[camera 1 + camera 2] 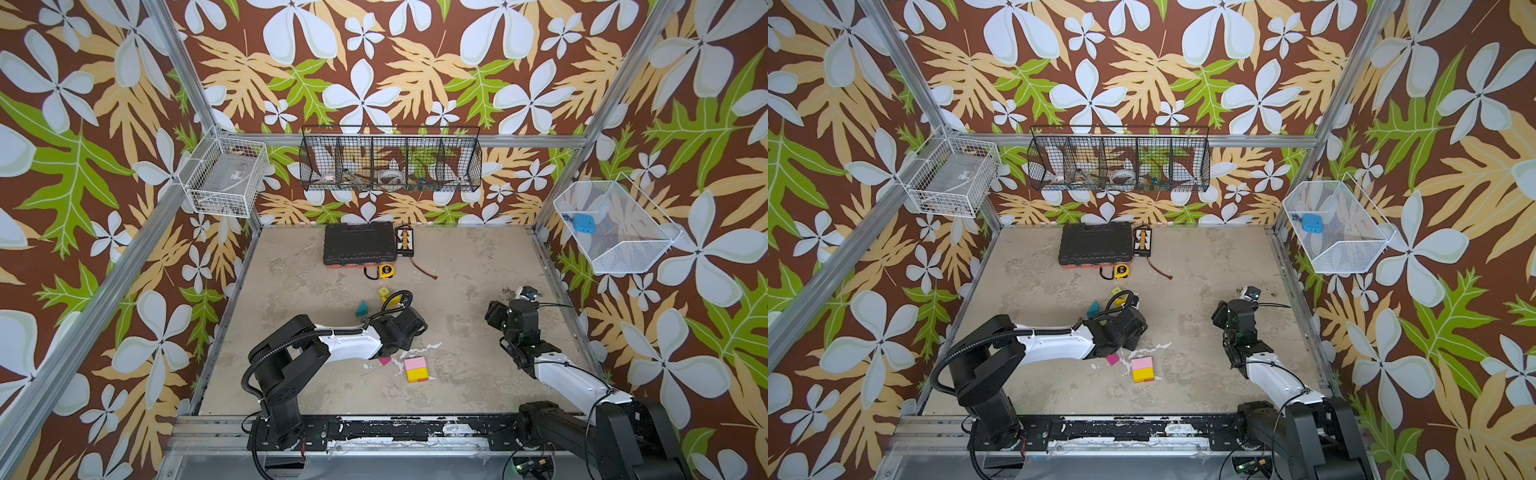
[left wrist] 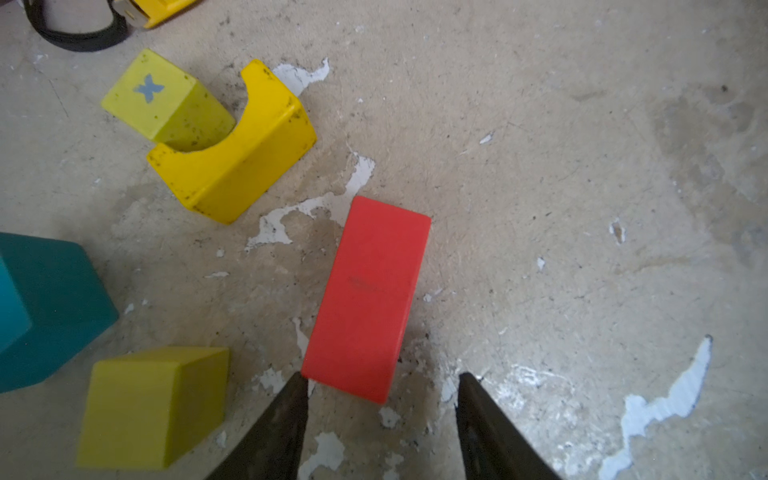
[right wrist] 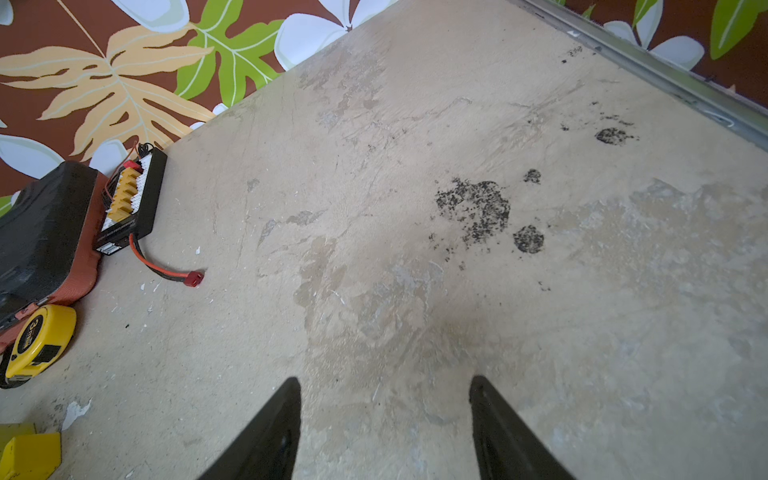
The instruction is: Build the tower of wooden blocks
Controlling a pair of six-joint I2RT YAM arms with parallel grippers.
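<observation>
Down on the mottled table (image 3: 415,166), the left gripper (image 2: 382,379) hangs low over a red brick (image 2: 368,297) that lies flat. Its jaws stand about half open and hold nothing. The brick's near end sits between the tips, with one tip just beside a corner. The right gripper (image 3: 384,380) is likewise parted and empty, over bare table well apart from the blocks.

The tower (image 1: 416,369) as it stands is a low stack near the front: a pink block beside a yellow one. Near the brick lie a yellow arch (image 2: 237,166), a marked yellow cube (image 2: 162,99), a plain yellow cube (image 2: 149,407) and a teal piece (image 2: 45,307).

The brick looks like painted wood: light, stiff and smooth enough to slip. I would pinch its two long sides near the middle.

In both top views the left arm covers the brick entirely, and part of a magenta block (image 1: 385,360). I cannot tell whether anything lies under the stack's yellow block.
</observation>
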